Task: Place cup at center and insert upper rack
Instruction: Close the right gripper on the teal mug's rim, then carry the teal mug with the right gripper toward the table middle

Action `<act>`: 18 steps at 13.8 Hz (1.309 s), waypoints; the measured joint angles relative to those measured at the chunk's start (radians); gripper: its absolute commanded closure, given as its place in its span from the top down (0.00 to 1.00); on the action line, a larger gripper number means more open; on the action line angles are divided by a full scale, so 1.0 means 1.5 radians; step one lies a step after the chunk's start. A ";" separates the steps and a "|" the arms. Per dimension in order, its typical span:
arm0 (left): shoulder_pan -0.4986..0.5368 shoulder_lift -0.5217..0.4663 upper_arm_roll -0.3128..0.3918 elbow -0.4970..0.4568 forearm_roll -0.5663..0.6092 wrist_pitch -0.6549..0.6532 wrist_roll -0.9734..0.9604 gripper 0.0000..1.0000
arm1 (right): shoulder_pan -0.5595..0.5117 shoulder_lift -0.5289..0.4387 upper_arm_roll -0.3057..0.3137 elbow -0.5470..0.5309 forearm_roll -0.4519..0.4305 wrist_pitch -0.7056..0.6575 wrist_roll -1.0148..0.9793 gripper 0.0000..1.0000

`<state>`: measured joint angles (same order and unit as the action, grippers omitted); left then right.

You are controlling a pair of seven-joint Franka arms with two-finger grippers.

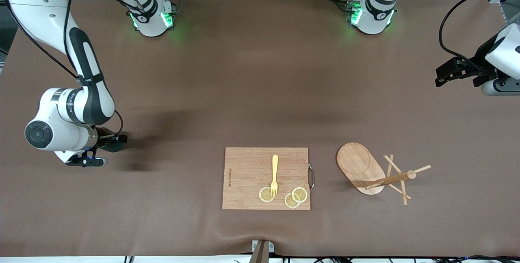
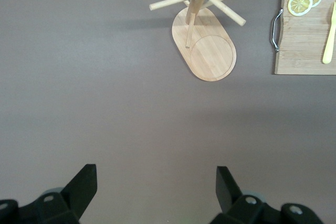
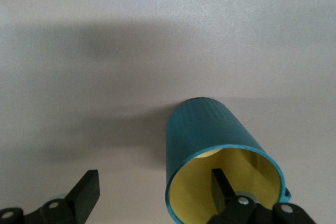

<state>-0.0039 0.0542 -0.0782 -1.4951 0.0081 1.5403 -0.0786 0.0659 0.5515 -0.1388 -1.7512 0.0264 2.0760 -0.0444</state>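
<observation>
Teal cup (image 3: 220,156) sits far from the cutting board (image 1: 266,177), toward the right arm's end of the desk; my right tool (image 3: 152,195) straddles its rim, 1 finger inside, not yet clamped. Upper rack (image 1: 375,171) stands beside the board, untouched. Left tool (image 2: 155,187) waits, spread. Nothing's done.

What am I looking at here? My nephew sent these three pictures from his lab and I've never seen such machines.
Two robot arms share a brown table. One picture looks down from across the table; the other two come from cameras on each arm's wrist. The right end effector, open, has one finger inside a teal cup but hasn't gripped it. The left end effector waits, open and empty. On the table lie a wooden mug tree and, beside it, a cutting board with a yellow fork and lemon slices.
</observation>
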 measured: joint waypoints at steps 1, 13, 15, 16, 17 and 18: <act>0.000 0.000 0.000 0.000 0.000 0.000 0.000 1.00 | 0.000 0.002 0.000 0.000 0.000 -0.001 0.000 0.42; -0.001 0.003 -0.001 0.000 0.000 0.006 0.000 1.00 | 0.006 0.003 0.000 0.008 0.002 -0.042 0.000 0.00; -0.001 0.003 -0.001 0.000 0.000 0.006 0.000 1.00 | 0.024 0.001 0.001 0.012 0.027 -0.042 0.006 0.00; -0.001 0.003 -0.001 0.000 0.000 0.006 0.000 1.00 | 0.040 0.001 0.002 0.014 0.047 -0.043 0.020 0.00; -0.001 0.003 -0.001 0.000 0.000 0.006 0.000 1.00 | 0.059 0.001 0.003 0.015 0.059 -0.043 0.043 0.00; -0.001 0.003 -0.001 0.000 0.000 0.006 0.000 1.00 | 0.082 0.000 0.004 0.018 0.064 -0.044 0.081 0.00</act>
<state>-0.0057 0.0584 -0.0790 -1.4952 0.0081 1.5486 -0.0786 0.1896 0.5517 -0.1332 -1.7246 0.1218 2.0106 0.0773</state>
